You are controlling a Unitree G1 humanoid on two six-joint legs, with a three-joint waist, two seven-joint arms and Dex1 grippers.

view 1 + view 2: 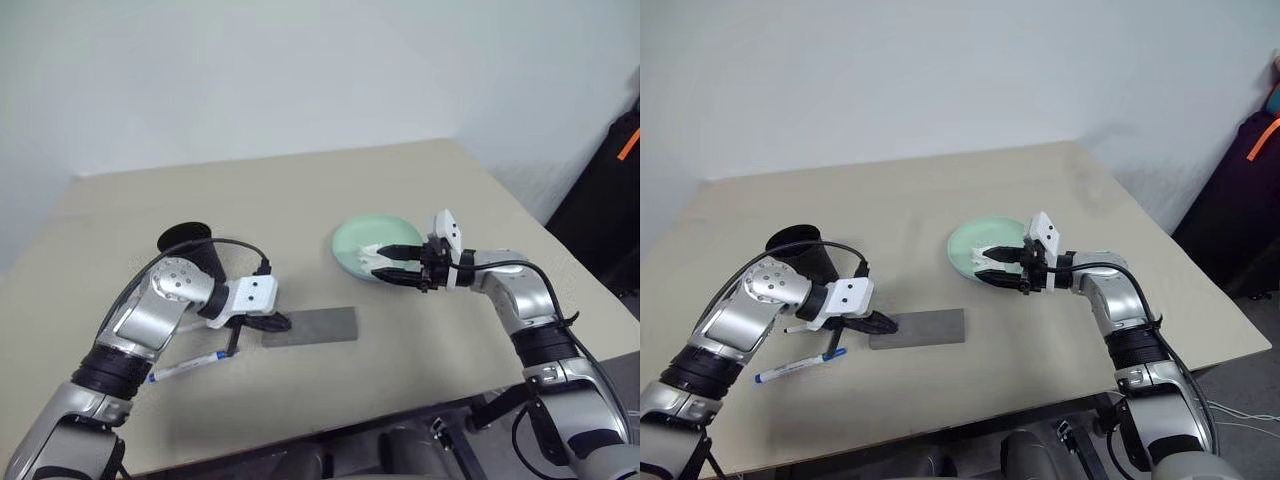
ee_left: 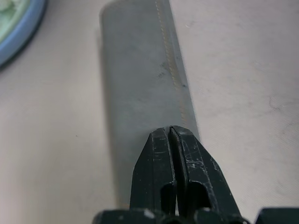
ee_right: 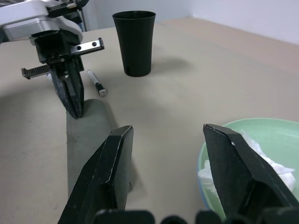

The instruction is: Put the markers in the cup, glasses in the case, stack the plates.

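The dark grey case lies flat near the table's middle. My left gripper is shut with nothing in it, its tips at the case's left end. The black cup stands upright behind that arm. A blue-capped marker lies near the front edge, and a black-capped marker lies between cup and case. The mint green plate rests on the light blue plate. My right gripper hangs open and empty over their near rim. The glasses are out of view.
A crumpled white tissue lies in the green plate. The beige table ends close in front of me and on the right. A black bag with an orange strap stands beyond the right edge, with a pale wall behind.
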